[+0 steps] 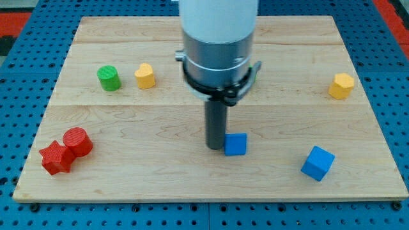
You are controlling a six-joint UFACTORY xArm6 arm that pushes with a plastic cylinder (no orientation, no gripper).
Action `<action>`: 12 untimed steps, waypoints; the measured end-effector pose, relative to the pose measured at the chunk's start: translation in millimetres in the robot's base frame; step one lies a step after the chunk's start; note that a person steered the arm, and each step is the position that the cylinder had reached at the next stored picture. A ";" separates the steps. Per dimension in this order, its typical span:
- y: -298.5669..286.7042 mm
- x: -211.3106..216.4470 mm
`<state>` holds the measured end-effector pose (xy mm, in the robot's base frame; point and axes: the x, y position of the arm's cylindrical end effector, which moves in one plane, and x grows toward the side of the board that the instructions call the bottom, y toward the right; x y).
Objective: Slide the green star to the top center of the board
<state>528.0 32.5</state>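
A bit of the green star shows from behind the arm. The other green block is a green cylinder [108, 78] at the upper left of the wooden board [204, 185]. My tip [214, 147] rests on the board near its middle, just left of a small blue block [235, 144] and touching or nearly touching it. The arm's wide white and grey body hides the top centre of the board behind it.
A yellow block [145, 75] stands just right of the green cylinder. Another yellow block [341, 85] is at the right edge. A blue cube [317, 163] lies at the lower right. A red cylinder [78, 141] and a red star [56, 158] touch at the lower left.
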 end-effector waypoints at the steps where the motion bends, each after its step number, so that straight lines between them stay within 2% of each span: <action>1: 99.1 2.4; 2: 122.4 10.6; 5: 109.4 -0.2; 7: 65.1 -31.4; 9: -57.0 -31.9; 10: -85.7 -42.7; 11: -51.5 -86.1; 12: -31.3 -108.9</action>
<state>419.1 1.2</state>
